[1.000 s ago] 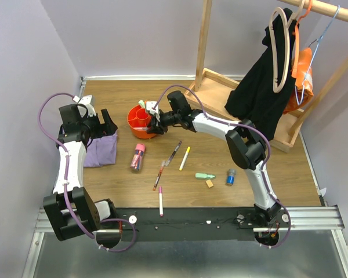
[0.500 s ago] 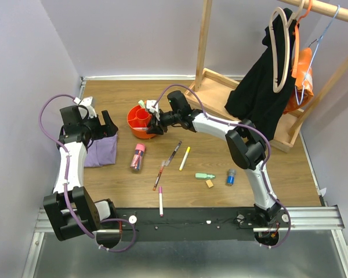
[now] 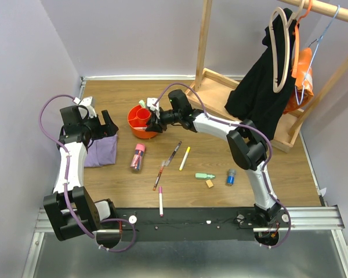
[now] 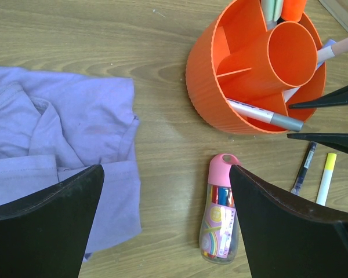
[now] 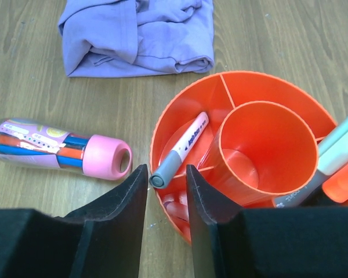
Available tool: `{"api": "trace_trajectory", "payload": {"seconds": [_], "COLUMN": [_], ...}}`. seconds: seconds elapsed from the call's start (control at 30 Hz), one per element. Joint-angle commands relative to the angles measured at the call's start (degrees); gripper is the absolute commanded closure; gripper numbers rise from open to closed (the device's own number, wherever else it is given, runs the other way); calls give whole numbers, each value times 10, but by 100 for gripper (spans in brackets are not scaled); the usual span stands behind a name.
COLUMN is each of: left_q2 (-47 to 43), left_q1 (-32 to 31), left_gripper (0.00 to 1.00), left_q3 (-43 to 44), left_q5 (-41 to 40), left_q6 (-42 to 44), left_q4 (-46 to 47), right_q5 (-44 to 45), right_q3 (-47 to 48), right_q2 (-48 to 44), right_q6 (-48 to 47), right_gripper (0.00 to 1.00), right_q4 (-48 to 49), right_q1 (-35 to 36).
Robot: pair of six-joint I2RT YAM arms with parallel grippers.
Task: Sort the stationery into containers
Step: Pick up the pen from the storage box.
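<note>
My right gripper (image 5: 167, 168) stands half-parted above the near rim of the orange tub (image 5: 180, 107), clamped on nothing. The grey end of a white marker (image 5: 182, 145) pokes over the rim into the gap between my fingers (image 5: 122, 197), with air on either side of it as far as I can see. The rest of the marker slopes down into an outer compartment, beside the central cup (image 5: 261, 145), which looks bare inside. A mint highlighter (image 5: 342, 147) leans in the compartment on the far side of the cup. I judge this step to be the grasp of the marker, and the fingers are about to close on it. To finish it cleanly I should close the fingers evenly on the overhanging end, so neither pad flips it out. If it looks ready to tip, a soft push inward would settle it. My left gripper (image 4: 165, 171) is spread wide and grasps nothing, hanging above the purple cloth (image 4: 58, 127) and the pink-capped tube (image 4: 220, 214), which lies on the table just beside the tub. Farther out on the wood wait a dark pen (image 3: 174, 149), a yellow marker (image 3: 185, 157), a green highlighter (image 3: 205, 176), an eraser (image 3: 209, 183) and a blue cylinder (image 3: 230, 176).
</note>
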Motion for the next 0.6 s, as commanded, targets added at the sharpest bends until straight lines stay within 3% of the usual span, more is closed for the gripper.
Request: {"api": "trace_trajectory", "payload": {"seconds": [0.0, 0.1, 0.23, 0.57], "left_q2": [-2, -2, 0, 0], "left_q1": [-2, -2, -2, -1], "left_gripper": [2, 2, 2, 2], "left_q3": [-7, -7, -5, -2], "left_q5": [15, 15, 16, 22], "left_q6": [-4, -4, -4, -21], "left_q4": [16, 16, 16, 34], "right_q5": [12, 14, 8, 17], "right_q3": [16, 22, 34, 90], "right_q2": [-13, -7, -2, -40], "right_q6": [1, -3, -8, 19], "right_gripper": [62, 65, 77, 82], "right_q4": [-13, -28, -49, -71], "right_q1": [1, 1, 1, 1]}}
